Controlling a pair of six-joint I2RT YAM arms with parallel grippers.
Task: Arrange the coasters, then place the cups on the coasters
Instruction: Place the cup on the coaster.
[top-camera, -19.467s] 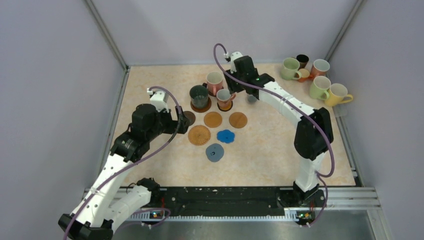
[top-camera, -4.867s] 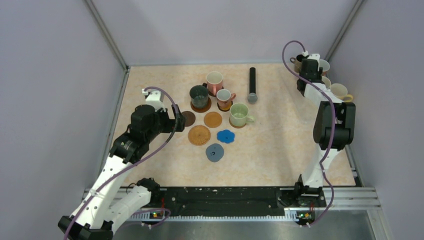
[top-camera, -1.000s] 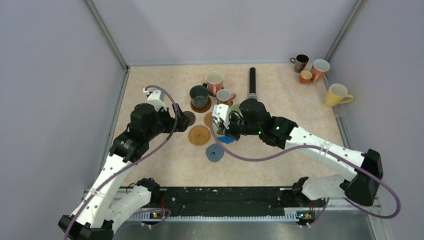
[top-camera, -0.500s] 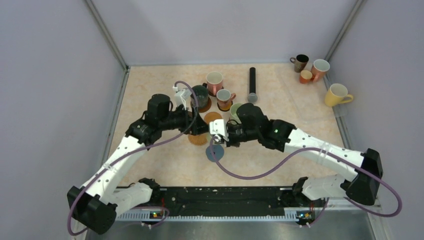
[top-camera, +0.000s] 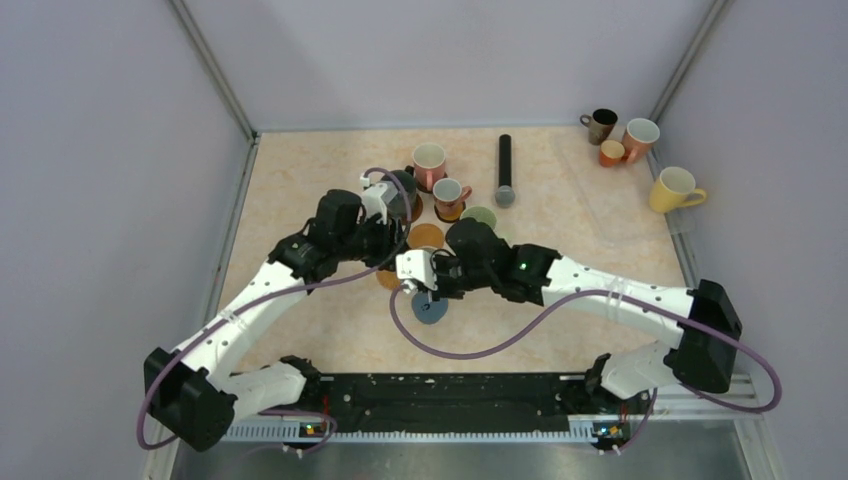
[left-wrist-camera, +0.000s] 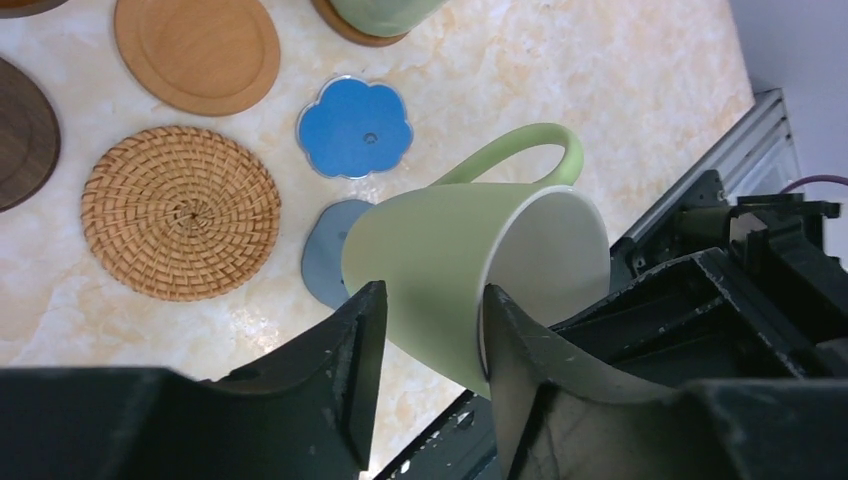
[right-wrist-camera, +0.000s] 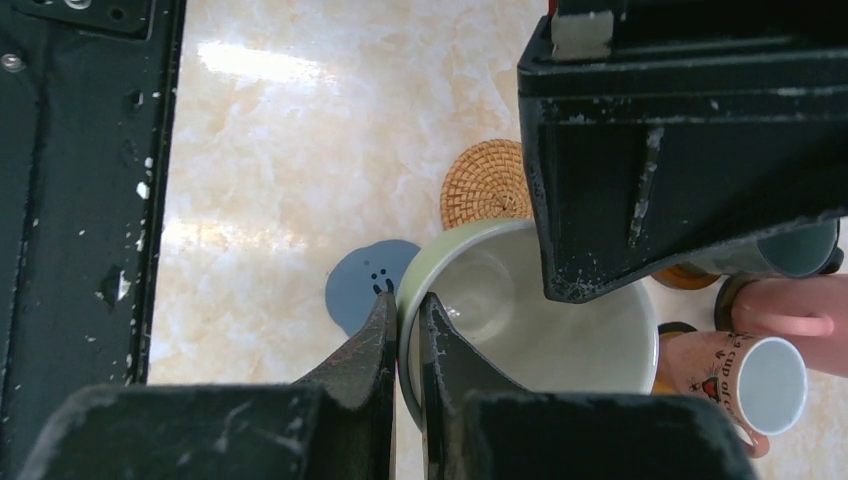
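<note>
The right claw (right-wrist-camera: 405, 298) pinches the rim of a pale green mug (left-wrist-camera: 450, 250), held tilted at frame centre over a grey-blue coaster (left-wrist-camera: 320, 262) on the counter (left-wrist-camera: 620, 90). The left claw (left-wrist-camera: 430, 300) stands spread around the mug's body, contact unclear.

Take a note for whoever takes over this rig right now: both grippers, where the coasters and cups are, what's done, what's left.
Right gripper: shut on the rim of a pale green ceramic mug, held tilted above the grey-blue flat coaster.
Left gripper: open, beside that mug; contact unclear.
Done: dark green mug, small pink mug and second pale green mug stand on coasters.
Bare: woven round coaster, tan wooden disc, blue flower-shaped coaster, dark brown disc.
Left: set the held mug down, then bring the four mugs at the far right, yellow mug included.
</note>
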